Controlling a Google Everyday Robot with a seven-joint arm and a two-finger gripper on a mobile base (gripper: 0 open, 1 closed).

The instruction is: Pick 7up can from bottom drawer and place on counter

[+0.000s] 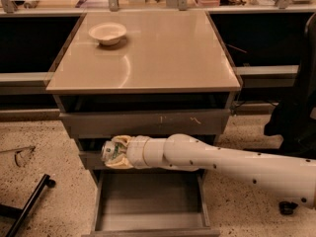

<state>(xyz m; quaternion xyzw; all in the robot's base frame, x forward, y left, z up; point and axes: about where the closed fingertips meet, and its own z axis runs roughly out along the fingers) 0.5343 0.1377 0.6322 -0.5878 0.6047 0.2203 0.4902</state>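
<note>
My gripper (pixel 114 153) is shut on the 7up can (pixel 109 151), a green and white can with a silvery end facing left. It holds the can in the air in front of the middle drawer, above the open bottom drawer (pixel 148 223), whose grey tray shows nothing inside. The beige counter (pixel 163 53) lies above, well higher than the can. My white arm reaches in from the right.
A white bowl (pixel 107 33) sits at the counter's back left. A black bar (pixel 27 204) lies on the speckled floor at left. A dark chair or object (pixel 296 107) stands at right. Shelves with clutter run behind the counter.
</note>
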